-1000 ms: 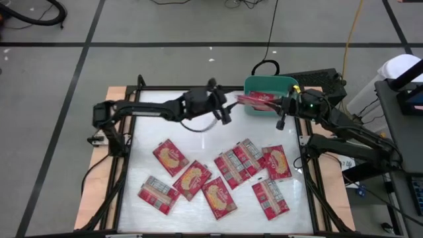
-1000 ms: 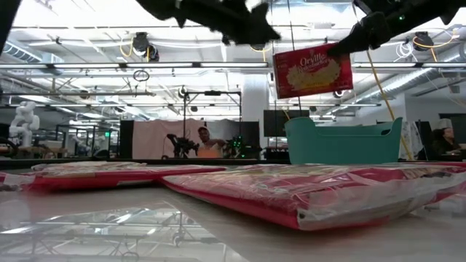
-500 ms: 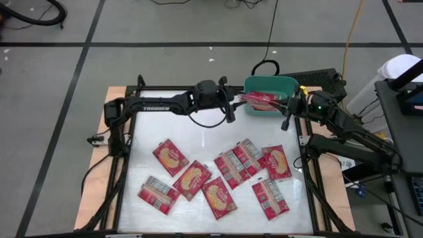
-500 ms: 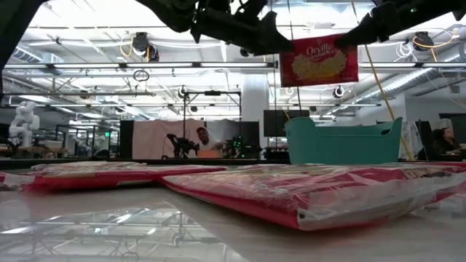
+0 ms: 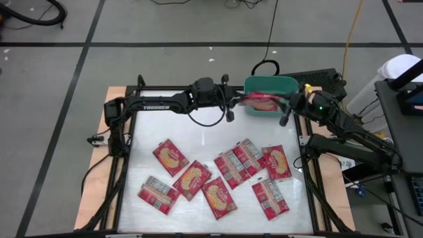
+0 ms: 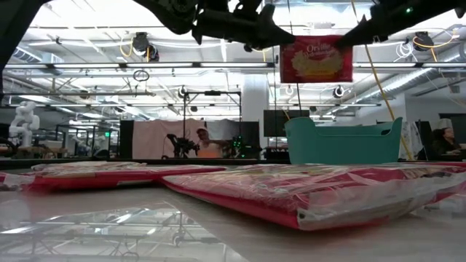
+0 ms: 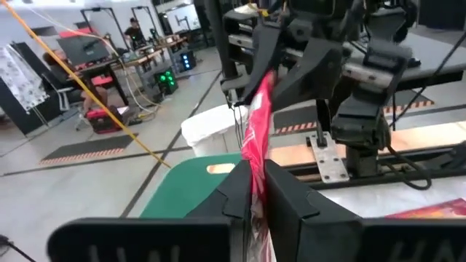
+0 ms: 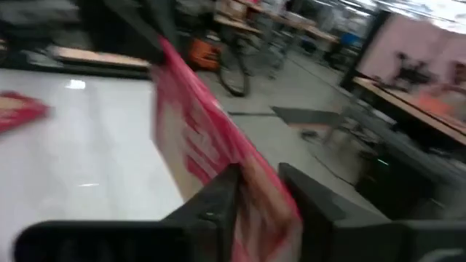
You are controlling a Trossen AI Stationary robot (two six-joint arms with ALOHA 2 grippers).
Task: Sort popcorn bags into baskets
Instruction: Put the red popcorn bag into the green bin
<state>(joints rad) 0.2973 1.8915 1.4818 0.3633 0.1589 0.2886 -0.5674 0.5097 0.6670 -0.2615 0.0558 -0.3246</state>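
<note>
Popcorn bag (image 6: 316, 59), flat red rectangular packet w/ yellow-tan picture: hanging in air above the teal-green plastic tub w/ rounded corners (image 5: 270, 85), at far right of the table (image 5: 198, 139). I'm running a handover here.

Left gripper (image 5: 230, 109): reaching across from the left, fingers (image 7: 240, 191) clamped together on one edge of the packet, per left wrist view.

Right gripper (image 5: 287, 111): sitting at the packet's other edge. Its fingers (image 8: 218, 200) are flanking the packet w/ the plastic between them; they're letting go.

Loose stock: approx nine more red packets (image 5: 219, 196) lying flat mid-table, some overlapping. One visible in the tub already.

Risks, my judgement:
- Both arms pulling on the thin film at once, so tearing or twisting.
- Left grip only on an edge; packet slipping out, landing on the tub rim or outside it.
- Arms working close together over the tub, so a bump is possible.
</note>
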